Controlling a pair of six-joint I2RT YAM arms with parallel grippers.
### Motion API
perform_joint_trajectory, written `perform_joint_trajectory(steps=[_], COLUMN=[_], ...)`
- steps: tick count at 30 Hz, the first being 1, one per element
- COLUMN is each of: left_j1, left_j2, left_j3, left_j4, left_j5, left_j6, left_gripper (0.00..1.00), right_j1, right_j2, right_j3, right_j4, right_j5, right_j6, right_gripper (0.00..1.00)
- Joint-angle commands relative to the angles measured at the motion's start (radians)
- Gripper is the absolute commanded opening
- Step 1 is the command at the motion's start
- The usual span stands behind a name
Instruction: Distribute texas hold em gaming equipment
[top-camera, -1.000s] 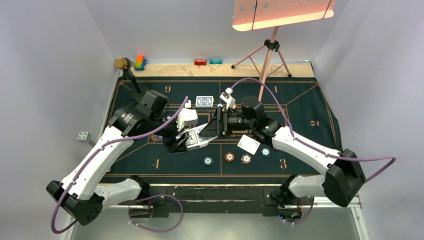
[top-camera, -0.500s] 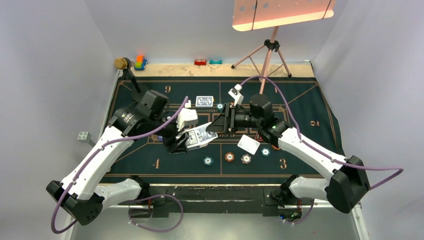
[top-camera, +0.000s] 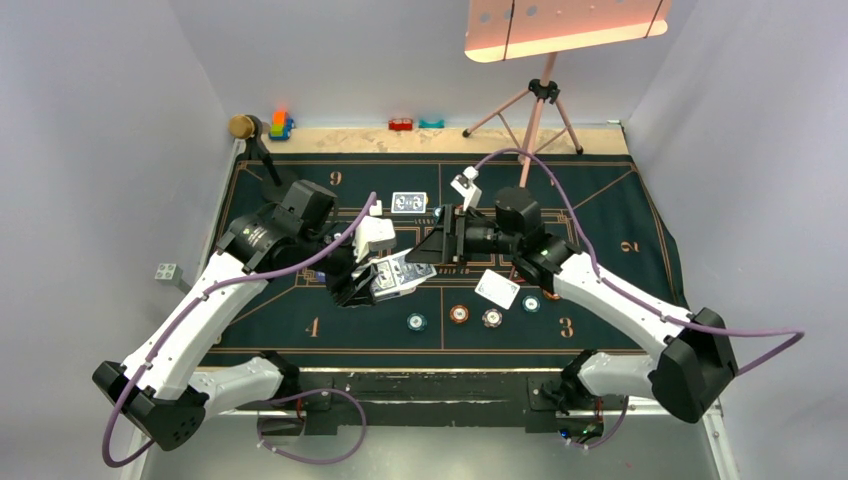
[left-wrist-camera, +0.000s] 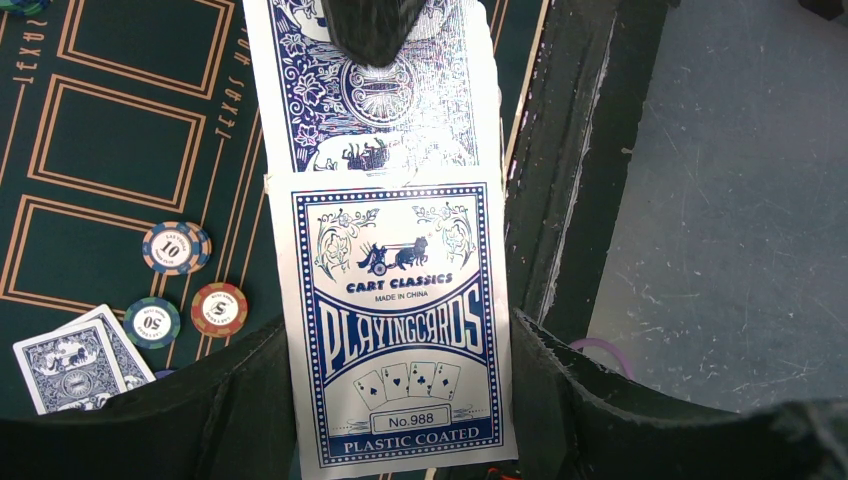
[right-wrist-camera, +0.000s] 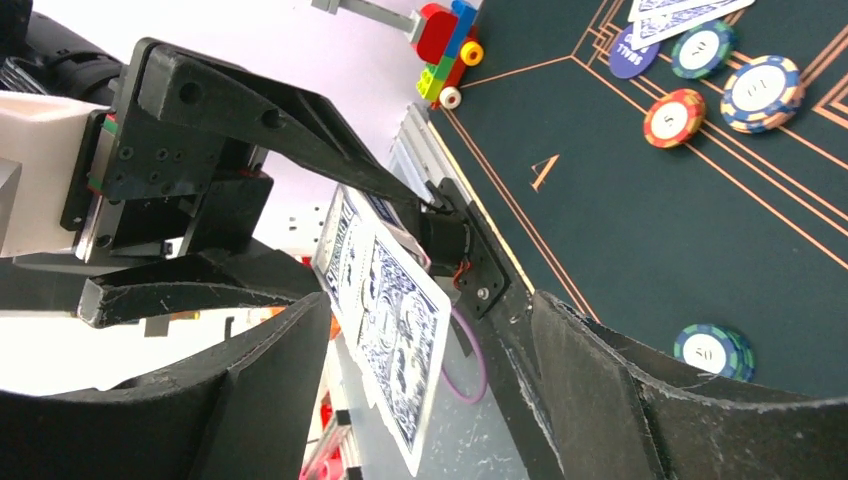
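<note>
"Where's the deck right now?"

"Up off the dark green, gold-lined felt mat, over its middle. The left gripper is clenched on the slim stack of blue-backed, white-bordered playing cards, and the top card juts past the stack's far end. The right gripper is released, its fingers spread with that card's edge between them."

"How should it take just one?"

"I'd close on the top card alone, flat across its faces, then draw straight out along the stack. The printing says plastic coated, so the cards look thin and slick. A skewed pull could drag a second one."

"And the rest?"

"The round striped-rim chips lie flat on the mat's near half. The felt looks matte and soft."
</note>
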Motion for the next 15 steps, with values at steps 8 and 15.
perform_joint_trajectory(steps=[8,15], left_j1=[0.008,0.008], left_j2=[-0.015,-0.018], left_j3=[0.042,0.046], left_j4=[0.024,0.023], left_j5=[0.041,0.044], left_j6=[-0.024,-0.027], left_gripper=[0.0,0.0], right_j1=[0.048,0.031], right_j2=[0.05,0.016], right_j3=[0.017,0.003], right_j4=[0.04,-0.001], right_j5=[-0.005,0.011], right_j6=[-0.012,-0.027], right_gripper=[0.66,0.59])
